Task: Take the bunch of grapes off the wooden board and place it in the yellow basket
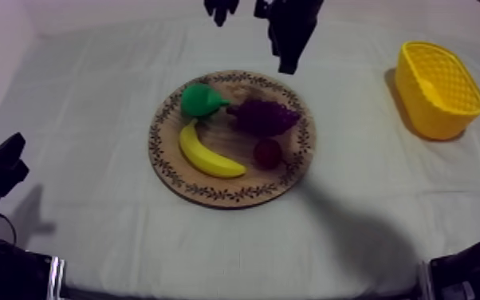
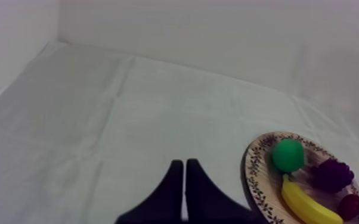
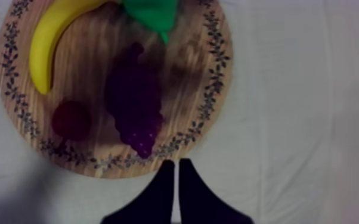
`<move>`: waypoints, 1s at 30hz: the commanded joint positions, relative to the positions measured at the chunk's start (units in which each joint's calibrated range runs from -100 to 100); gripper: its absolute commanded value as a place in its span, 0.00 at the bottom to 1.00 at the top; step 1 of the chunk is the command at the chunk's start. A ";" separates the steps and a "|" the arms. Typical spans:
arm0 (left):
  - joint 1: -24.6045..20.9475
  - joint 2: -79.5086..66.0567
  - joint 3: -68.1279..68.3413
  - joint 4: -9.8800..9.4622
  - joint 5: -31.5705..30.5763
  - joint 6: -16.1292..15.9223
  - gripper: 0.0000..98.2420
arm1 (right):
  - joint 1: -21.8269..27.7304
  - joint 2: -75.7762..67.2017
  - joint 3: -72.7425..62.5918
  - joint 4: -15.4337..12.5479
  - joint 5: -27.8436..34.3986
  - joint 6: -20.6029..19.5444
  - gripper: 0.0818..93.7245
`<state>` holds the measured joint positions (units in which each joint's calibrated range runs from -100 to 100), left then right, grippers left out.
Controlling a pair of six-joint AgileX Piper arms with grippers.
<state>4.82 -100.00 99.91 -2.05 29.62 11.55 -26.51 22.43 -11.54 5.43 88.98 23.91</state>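
Top view: the wooden board (image 1: 211, 191) sits in the middle of the counter (image 1: 92, 112), on a grey-white cloth.
Task fruit: the bunch of grapes (image 1: 264, 116) is purple and lies on the wooden board, on the side nearer the yellow basket (image 1: 430, 112).
Basket: the yellow basket stands on the counter at the right, well apart from the board.
Other fruit: a green pear (image 1: 201, 100) lies just beside the grapes. A banana (image 1: 207, 154) lies beside the pear. A small red fruit (image 1: 267, 152) sits just beside the grapes, near the banana's tip.
Right wrist view: the right pincer (image 3: 177, 162) has its two fingers pressed together and holds nothing. It is over the cloth, just off the board's rim, near the thin end of the grapes.
Left wrist view: the left pincer (image 2: 185, 162) has its fingers together too and holds nothing. It is over bare cloth, with the board off to one side.
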 commanded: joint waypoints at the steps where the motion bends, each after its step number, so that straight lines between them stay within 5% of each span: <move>1: -0.01 0.00 -0.02 -0.02 0.04 0.00 0.00 | -0.10 0.94 -0.41 -0.21 1.37 0.53 0.02; 6: -0.01 0.00 -0.02 -0.02 0.04 0.00 0.00 | -0.68 2.43 -0.23 -0.75 2.69 1.21 0.11; 17: -0.01 0.00 -0.02 -0.02 0.04 0.00 0.00 | -0.99 3.82 -0.83 -1.05 0.82 1.42 0.60; 30: -0.01 0.00 -0.02 -0.02 0.04 0.00 0.00 | -0.62 7.71 -0.22 -0.78 -3.03 1.70 0.69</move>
<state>4.82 -100.00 99.91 -2.05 29.70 11.55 -27.13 29.88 -12.01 4.61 86.32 25.50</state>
